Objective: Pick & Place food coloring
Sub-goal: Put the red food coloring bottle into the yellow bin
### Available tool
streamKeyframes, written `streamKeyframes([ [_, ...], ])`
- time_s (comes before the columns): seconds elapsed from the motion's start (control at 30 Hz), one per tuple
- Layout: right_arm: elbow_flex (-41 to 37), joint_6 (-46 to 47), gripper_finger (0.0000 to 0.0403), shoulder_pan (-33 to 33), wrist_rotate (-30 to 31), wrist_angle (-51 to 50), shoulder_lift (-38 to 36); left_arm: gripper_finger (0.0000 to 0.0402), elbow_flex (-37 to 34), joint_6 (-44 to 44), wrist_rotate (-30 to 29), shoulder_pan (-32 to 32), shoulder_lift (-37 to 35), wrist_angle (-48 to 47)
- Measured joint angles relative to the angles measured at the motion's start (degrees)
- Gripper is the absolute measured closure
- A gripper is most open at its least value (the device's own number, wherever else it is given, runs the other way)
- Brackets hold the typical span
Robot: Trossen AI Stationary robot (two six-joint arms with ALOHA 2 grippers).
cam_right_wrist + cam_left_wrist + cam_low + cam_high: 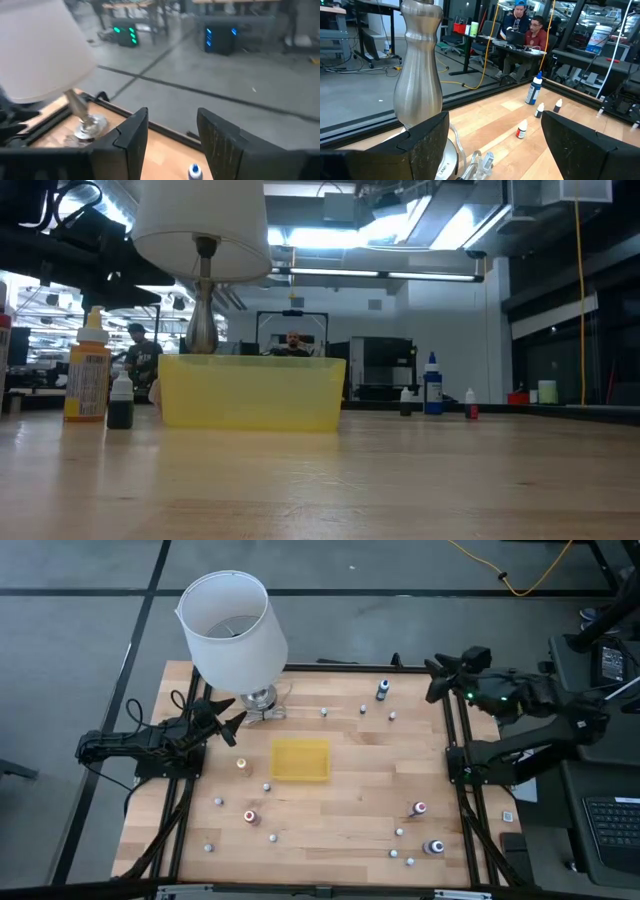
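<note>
Whitish food coloring bottles [420, 808] lie scattered over the wooden table [340, 820] around the yellow tray [300, 759]. The left gripper [232, 721] stands spread and empty beside the lamp base [418, 75]; the right gripper [436, 678], parted, holds nothing near the blue-capped bottle [382, 690].

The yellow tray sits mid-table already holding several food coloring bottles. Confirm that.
Wrong on the contents: the high view shows the yellow tray mid-table but holding nothing; the food coloring bottles stand scattered on the wood around it.
</note>
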Motion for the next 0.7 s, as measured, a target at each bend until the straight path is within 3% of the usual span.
streamKeyframes([
  [0.23,0.56,7.77,0.0232,-7.73,-6.32,-5.16,3.44,0.0091,0.0,0.0,-0.01,0.0,0.0,0.0],
  [0.7,0.56,12.81,0.0232,-18.58,-16.48,-9.86,13.87,0.0089,0.0,0.0,-0.01,0.0,0.0,0.0],
])
